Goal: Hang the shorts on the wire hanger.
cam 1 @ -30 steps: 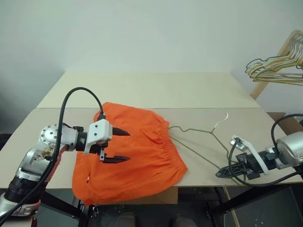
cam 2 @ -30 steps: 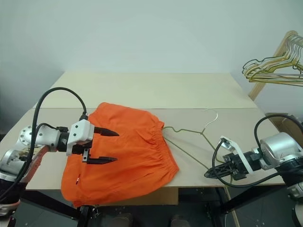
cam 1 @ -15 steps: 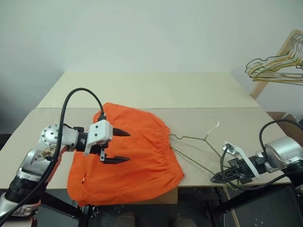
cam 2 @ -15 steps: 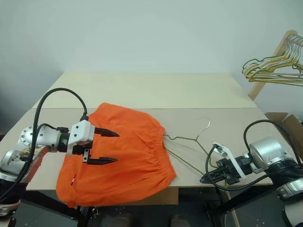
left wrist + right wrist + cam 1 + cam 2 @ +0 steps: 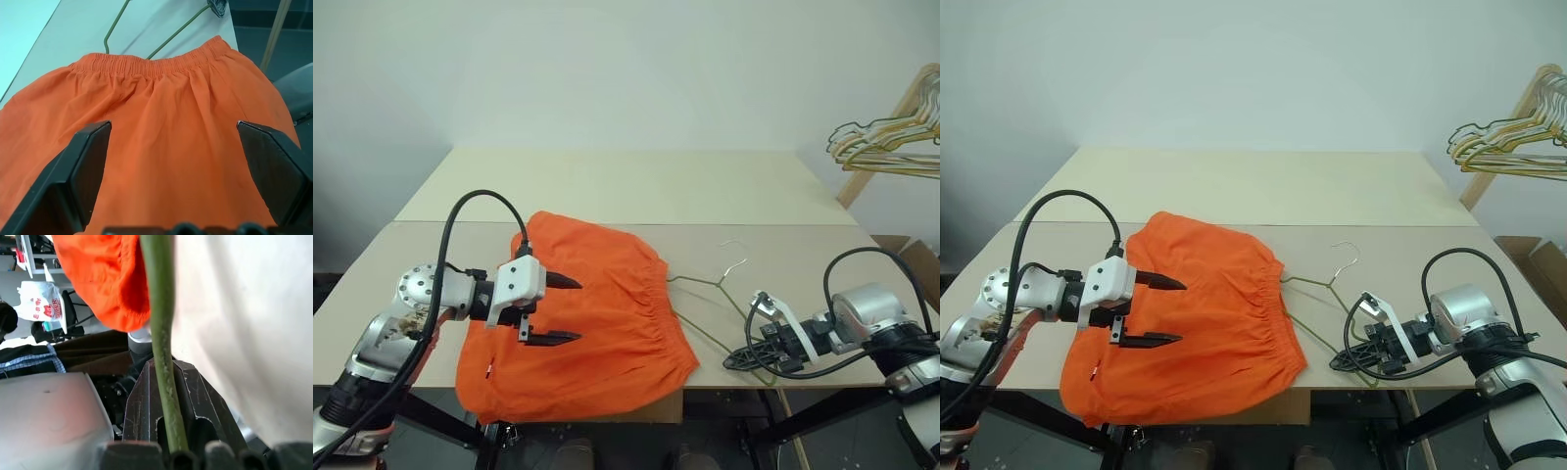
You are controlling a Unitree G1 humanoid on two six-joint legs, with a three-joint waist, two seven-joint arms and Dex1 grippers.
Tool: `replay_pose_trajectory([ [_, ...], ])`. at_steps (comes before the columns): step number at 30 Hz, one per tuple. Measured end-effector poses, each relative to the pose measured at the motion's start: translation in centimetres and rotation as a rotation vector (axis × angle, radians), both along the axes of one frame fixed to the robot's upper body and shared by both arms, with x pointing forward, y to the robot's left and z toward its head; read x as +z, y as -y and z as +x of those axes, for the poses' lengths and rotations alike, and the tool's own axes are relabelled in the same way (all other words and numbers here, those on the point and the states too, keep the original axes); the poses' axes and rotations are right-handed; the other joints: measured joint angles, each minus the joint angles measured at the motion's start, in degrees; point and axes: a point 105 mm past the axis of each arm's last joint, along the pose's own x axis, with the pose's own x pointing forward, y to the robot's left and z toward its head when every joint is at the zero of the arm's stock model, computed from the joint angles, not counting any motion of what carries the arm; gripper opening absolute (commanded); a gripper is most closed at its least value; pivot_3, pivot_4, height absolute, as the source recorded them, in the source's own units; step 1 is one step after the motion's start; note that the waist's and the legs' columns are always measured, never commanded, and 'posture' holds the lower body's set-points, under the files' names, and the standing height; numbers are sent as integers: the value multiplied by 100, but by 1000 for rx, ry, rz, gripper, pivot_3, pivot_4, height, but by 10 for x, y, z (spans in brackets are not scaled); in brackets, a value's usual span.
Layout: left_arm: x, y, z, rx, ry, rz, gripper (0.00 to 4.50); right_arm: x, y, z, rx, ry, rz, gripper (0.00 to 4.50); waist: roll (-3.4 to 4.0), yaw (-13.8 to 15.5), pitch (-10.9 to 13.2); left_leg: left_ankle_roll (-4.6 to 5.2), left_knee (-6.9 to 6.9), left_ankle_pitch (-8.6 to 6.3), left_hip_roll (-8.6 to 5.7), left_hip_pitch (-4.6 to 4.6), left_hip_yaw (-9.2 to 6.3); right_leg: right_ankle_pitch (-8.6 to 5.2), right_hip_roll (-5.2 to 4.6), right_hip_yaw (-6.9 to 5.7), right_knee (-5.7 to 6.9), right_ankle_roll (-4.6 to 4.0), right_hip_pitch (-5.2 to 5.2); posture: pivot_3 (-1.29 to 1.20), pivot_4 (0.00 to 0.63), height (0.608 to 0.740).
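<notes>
The bright orange shorts [image 5: 607, 323] lie flat on the table, with the gathered waistband toward the right. My left gripper [image 5: 578, 309] hovers just above them, open, with nothing between its fingers. The thin grey-olive wire hanger [image 5: 705, 284] lies to the right of the shorts. Its hook [image 5: 734, 247] points away from me and its left end meets the waistband. My right gripper [image 5: 729, 360] is shut on the hanger's near right corner at the table's front edge. The wire [image 5: 161, 323] runs between the shut fingers in the right wrist view. Shorts [image 5: 171, 137] and hanger [image 5: 176, 32] also appear in the left wrist view.
The beige table [image 5: 607, 186] is made of two boards with a seam across it. A bunch of gold and dark wire hangers [image 5: 886, 147] hangs on a wooden rack at the far right. A cardboard box [image 5: 915, 257] sits beyond the table's right side.
My right gripper has moved left along the table's front edge, dragging the hanger toward the shorts. The left gripper has stayed open in place.
</notes>
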Motion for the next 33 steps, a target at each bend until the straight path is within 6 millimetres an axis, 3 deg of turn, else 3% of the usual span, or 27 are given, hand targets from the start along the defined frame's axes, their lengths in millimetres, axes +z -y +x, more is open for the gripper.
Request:
replay_pose_trajectory([
  [5, 0, -2, 0, 2, 0, 12, 4458, 1, -7, 2, 14, 5, 24, 0, 0, 29, 0, 0, 0, 0, 1, 1, 3, 0, 1, -2, 2, 0, 0, 155, 0, 740],
  [13, 1, -2, 0, 0, 2, 13, 4458, 9, -23, 25, -55, 5, 92, 0, 0, 21, 0, 0, 0, 0, 1, -1, 4, 1, 4, -2, 2, -1, 0, 175, 0, 740],
  [24, 1, -2, -1, -1, 3, 15, 4458, -6, -34, 20, -27, -44, 85, 0, 0, 52, 0, 0, 0, 0, 2, -1, 9, 1, 5, -5, 7, -1, -1, 196, 0, 740],
  [33, 1, -3, -3, 3, 11, 20, 4458, -7, -34, 37, -98, -40, 67, 0, 0, 131, 0, 0, -1, 0, 1, -2, 13, 1, 4, -6, 7, 0, -2, 210, 0, 740],
])
